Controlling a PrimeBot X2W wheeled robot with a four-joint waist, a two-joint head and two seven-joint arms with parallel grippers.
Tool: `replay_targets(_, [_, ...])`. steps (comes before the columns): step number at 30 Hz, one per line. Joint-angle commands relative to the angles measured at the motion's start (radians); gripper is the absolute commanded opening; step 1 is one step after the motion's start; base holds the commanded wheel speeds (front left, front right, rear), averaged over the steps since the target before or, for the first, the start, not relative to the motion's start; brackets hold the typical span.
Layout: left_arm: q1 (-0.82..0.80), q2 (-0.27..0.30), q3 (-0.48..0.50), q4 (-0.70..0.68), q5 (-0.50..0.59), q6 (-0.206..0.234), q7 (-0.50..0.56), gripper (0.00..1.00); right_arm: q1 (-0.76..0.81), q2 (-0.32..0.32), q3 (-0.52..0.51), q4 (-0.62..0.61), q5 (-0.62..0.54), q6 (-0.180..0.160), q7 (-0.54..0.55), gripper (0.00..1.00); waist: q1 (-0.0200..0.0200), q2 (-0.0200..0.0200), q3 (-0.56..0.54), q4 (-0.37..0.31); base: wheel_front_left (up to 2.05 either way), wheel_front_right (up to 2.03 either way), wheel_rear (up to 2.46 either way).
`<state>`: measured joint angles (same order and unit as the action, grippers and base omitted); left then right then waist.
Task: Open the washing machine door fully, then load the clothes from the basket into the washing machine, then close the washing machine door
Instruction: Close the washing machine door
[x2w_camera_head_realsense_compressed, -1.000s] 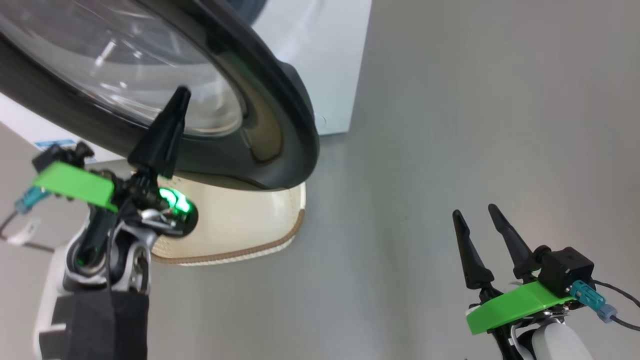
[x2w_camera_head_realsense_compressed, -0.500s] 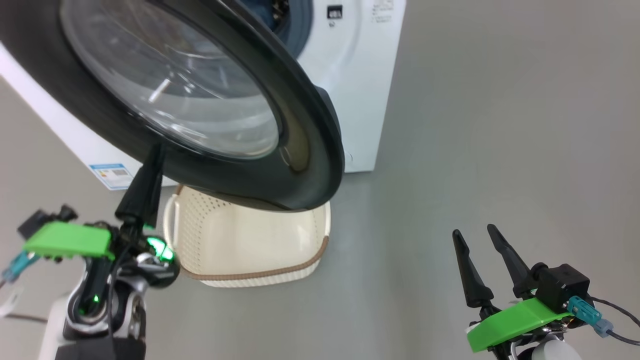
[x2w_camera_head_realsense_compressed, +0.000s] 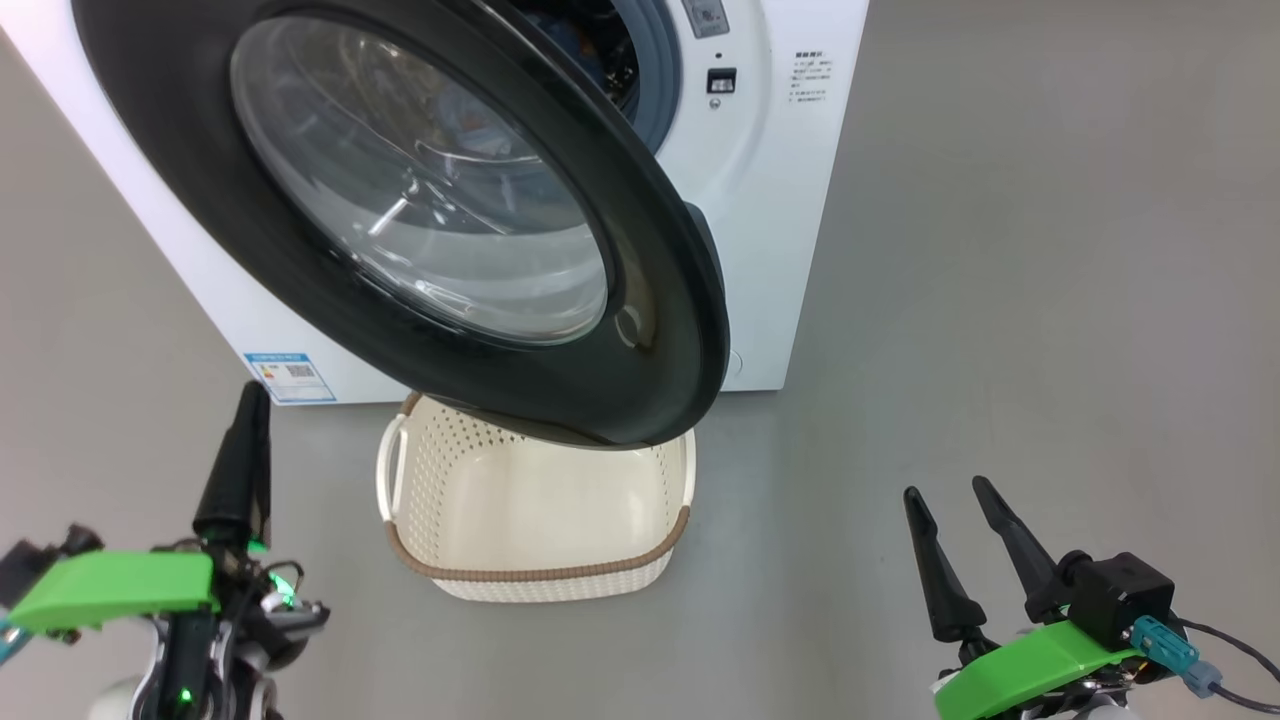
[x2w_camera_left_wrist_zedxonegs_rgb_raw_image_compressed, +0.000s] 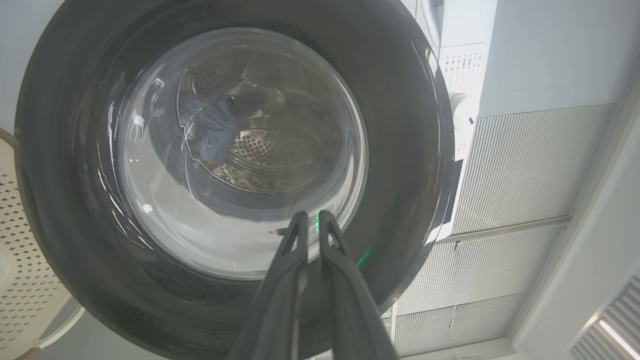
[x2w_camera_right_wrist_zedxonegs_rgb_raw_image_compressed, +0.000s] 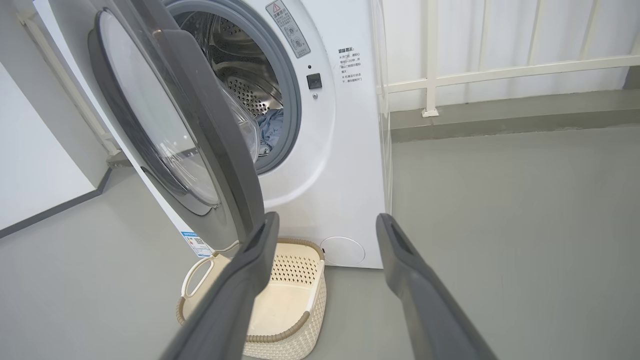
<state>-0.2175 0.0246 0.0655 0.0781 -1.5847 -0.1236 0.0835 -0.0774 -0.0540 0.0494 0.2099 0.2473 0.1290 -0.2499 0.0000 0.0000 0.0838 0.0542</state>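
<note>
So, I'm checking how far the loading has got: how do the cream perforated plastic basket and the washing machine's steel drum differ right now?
The cream perforated plastic basket shows a bare inside where visible; the steel drum holds blue fabric. The basket stands on the grey floor opening upward, partly under the open round black door; the drum opens sideways in the white washing machine. Both have perforated walls.

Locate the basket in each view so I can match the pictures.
Head view: basket at lower centre, beneath the open washing machine door.
Left wrist view: a perforated slice at the left edge, beside the door.
Right wrist view: bottom, left of centre, below the door.
Shared landmark: the door's dark ring.
</note>
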Motion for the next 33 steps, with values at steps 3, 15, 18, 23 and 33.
replay_targets(3, [0.023, 0.029, 0.033, -0.040, 0.027, -0.007, -0.019, 1.00, 0.012, 0.002, 0.027, -0.023, -0.011, 0.002, -0.012, 1.00, 0.0000, 0.0000, -0.016, 0.005, 0.00, 0.00, 0.00])
replay_targets(15, [0.097, 0.115, -0.028, -0.083, 0.233, -0.007, -0.201, 1.00, 0.020, -0.001, 0.036, -0.030, -0.031, 0.002, -0.012, 1.00, 0.0000, 0.0000, -0.035, 0.001, 0.00, 0.00, 0.00])
replay_targets(18, [0.111, 0.183, -0.081, -0.077, 0.368, -0.007, -0.296, 1.00, 0.021, -0.001, 0.037, -0.034, -0.034, 0.002, -0.012, 1.00, 0.0000, 0.0000, -0.037, -0.001, 0.00, 0.00, 0.00])
replay_targets(23, [0.112, 0.224, -0.076, -0.040, 0.663, -0.007, -0.344, 1.00, 0.022, -0.001, 0.039, -0.043, -0.039, 0.002, -0.012, 1.00, 0.0000, 0.0000, -0.036, -0.003, 0.00, 0.00, 0.00])
replay_targets(33, [0.152, 0.133, 0.043, -0.097, 1.141, -0.007, -0.345, 1.00, 0.025, 0.000, 0.036, -0.058, -0.045, 0.002, -0.012, 1.00, 0.0000, 0.0000, -0.034, -0.011, 0.00, 0.00, 0.00])
